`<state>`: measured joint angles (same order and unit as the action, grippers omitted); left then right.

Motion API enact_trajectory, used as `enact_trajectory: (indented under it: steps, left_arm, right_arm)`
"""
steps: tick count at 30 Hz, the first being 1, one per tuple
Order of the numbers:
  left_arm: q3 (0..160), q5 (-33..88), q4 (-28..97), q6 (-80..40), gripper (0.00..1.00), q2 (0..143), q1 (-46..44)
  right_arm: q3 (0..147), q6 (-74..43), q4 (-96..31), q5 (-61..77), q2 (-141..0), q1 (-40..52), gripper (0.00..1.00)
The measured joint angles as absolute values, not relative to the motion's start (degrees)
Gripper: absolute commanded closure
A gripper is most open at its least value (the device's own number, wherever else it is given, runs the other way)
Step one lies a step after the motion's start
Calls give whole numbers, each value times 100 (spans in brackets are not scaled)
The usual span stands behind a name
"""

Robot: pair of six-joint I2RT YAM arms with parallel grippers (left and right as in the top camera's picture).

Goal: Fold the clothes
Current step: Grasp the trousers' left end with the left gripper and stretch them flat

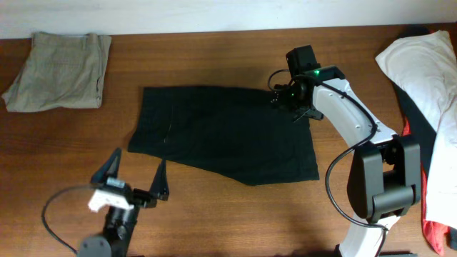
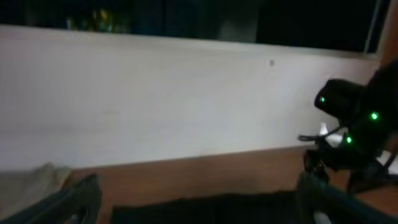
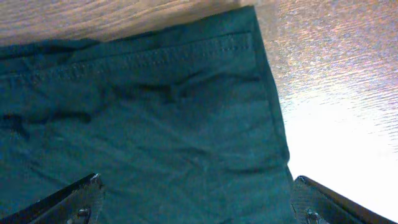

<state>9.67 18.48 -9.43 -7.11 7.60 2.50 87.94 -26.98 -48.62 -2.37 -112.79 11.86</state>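
A large black garment (image 1: 221, 135) lies spread flat on the brown table, a rough rectangle. My right gripper (image 1: 291, 102) hovers over its far right corner, fingers open and empty; the right wrist view shows the hemmed corner of the cloth (image 3: 155, 124) between the open fingers (image 3: 196, 202). My left gripper (image 1: 139, 171) is open and empty near the table's front left, just short of the garment's near left edge; the left wrist view shows its spread fingers (image 2: 199, 202) with the dark cloth (image 2: 211, 211) ahead.
A folded khaki-beige garment (image 1: 61, 70) lies at the back left. A white garment (image 1: 428, 71) is heaped at the right edge with red cloth (image 1: 437, 232) below it. A white wall (image 2: 155, 106) stands behind the table.
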Motion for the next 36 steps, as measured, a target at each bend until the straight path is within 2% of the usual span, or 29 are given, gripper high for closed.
enact_trajectory:
  steps: [3,5,10,13,15,16,17,18,19,21,22,30,36]
  left_arm:
    - [2554,1935,622,-484,1,2440,257]
    - [4082,2178,1841,-180,1,4123,259]
    - [6016,3249,2571,75,1,6648,270]
    - [7312,2792,3968,132,1,7983,187]
    - [7905,2517,4178,134,1,8731,82]
    - [7959,2471,4187,134,1,8899,67]
    - [7977,2418,4228,134,1,9135,45]
    - [7977,2375,4248,134,51,9332,43]
    - [7977,2353,4246,134,99,9496,43]
    - [7977,2329,4226,132,99,9832,43]
    - [7977,2303,4154,134,99,10033,43]
    - [7979,2174,3614,150,99,11225,43]
    - [7979,1439,3446,-134,99,11756,45]
  right_arm:
    - [8794,-2696,-4821,-193,-11284,1186,1]
    - [8790,-2700,-4840,-174,-11290,1186,1]
    - [8788,-2698,-4882,-163,-11310,1186,1]
    - [8788,-2700,-4884,-165,-11312,1186,1]
    - [8788,-2700,-4880,-163,-11312,1186,1]
    - [8788,-2700,-4880,-163,-11314,1186,9]
    - [8788,-2681,-4899,-163,-11314,1186,30]
    - [8788,-2714,-4904,-161,-11314,1186,41]
    - [8783,-2716,-4904,-158,-11314,1186,62]
    - [8724,-2698,-4890,-145,-11314,1186,87]
    - [8646,-2714,-4834,-148,-11314,1186,94]
    - [8438,-2790,-4619,152,-11321,1186,96]
    - [8023,-2856,-4512,572,-11321,1149,96]
